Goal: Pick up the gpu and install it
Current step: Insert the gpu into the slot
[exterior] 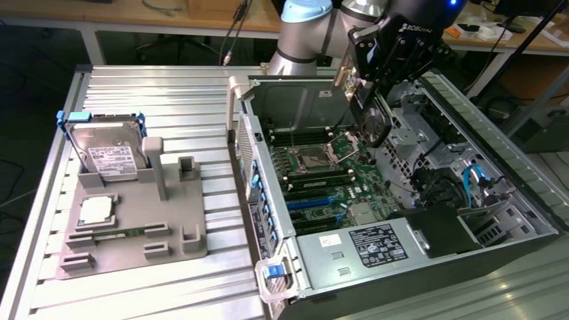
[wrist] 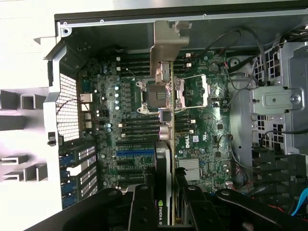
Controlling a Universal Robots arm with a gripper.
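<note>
Your gripper (exterior: 369,83) pinches the gpu (exterior: 374,123) between its fingers, up over the open computer case (exterior: 302,100) with the green board (exterior: 329,175) inside. The gray tray (exterior: 133,252) holds a hard drive (exterior: 111,155).

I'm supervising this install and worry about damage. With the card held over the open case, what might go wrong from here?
The pincer holds the gpu above the open CPU socket; a slip could drop it there. The blue slots appear offset from the card, so lowering it misaligned might jam it against the motherboard. The cables to the exterior view's right of the motherboard could snag the card.
</note>
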